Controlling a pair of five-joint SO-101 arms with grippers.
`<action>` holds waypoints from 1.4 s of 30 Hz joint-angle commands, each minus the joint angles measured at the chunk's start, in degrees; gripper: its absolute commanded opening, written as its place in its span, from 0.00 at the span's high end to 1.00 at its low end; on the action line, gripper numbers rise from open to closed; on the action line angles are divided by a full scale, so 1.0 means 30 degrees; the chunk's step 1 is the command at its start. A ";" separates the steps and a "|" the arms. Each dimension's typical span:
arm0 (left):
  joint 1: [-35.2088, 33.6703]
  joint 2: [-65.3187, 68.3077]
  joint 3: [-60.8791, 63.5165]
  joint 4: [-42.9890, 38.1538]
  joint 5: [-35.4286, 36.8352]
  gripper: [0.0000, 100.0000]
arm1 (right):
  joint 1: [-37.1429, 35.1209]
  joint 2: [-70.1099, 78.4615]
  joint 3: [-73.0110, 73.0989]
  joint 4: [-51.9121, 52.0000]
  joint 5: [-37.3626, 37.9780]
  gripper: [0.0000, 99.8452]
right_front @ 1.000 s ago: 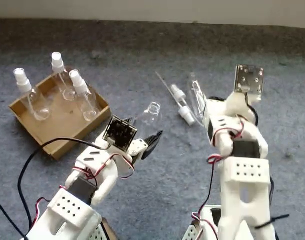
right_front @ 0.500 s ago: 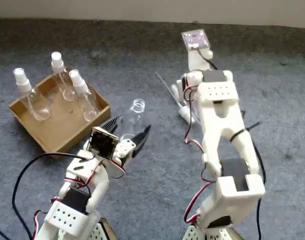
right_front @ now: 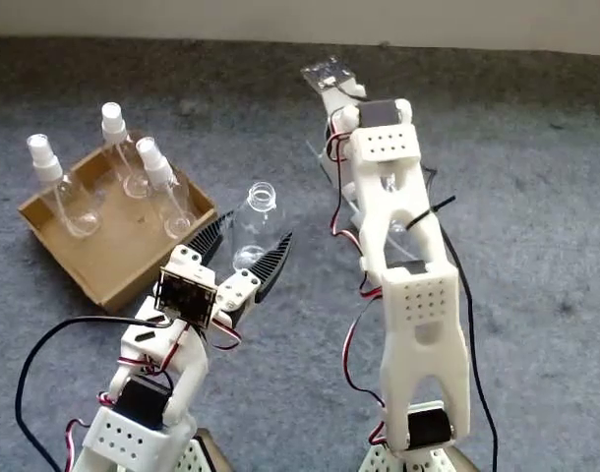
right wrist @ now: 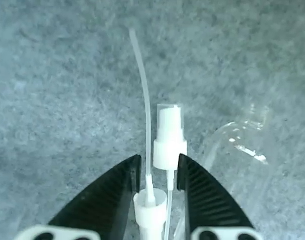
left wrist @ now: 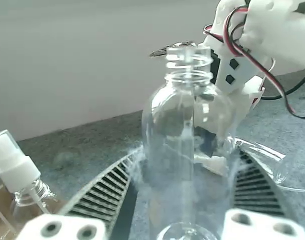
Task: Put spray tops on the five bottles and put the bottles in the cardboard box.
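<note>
My left gripper (right_front: 253, 234) has tipped the bottle (left wrist: 185, 150) upright and clamps it, neck up, with the box (right_front: 113, 285) close on its left. My right gripper (right wrist: 158, 160) has swung out over the tops (right wrist: 167, 135), jaws narrowly apart, one top just past its tips. I judge capping is next.

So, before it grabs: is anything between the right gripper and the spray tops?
Nothing visible. The right gripper is open right over the two spray tops on the carpet; an empty bottle lies beside them, not between.
</note>
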 commanded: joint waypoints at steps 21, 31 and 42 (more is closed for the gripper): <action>-0.0220 -0.0425 0.0396 0.0147 0.0176 0.81 | 0.0190 0.3619 -0.5788 0.2359 0.2930 0.88; -0.0220 -0.0425 0.0396 0.0176 0.0176 0.81 | 0.0015 0.3619 -0.3443 0.3062 0.3956 0.88; -0.0220 -0.0425 0.0396 0.0176 0.0176 0.81 | 0.0015 0.3619 -0.3531 0.3062 0.3868 0.82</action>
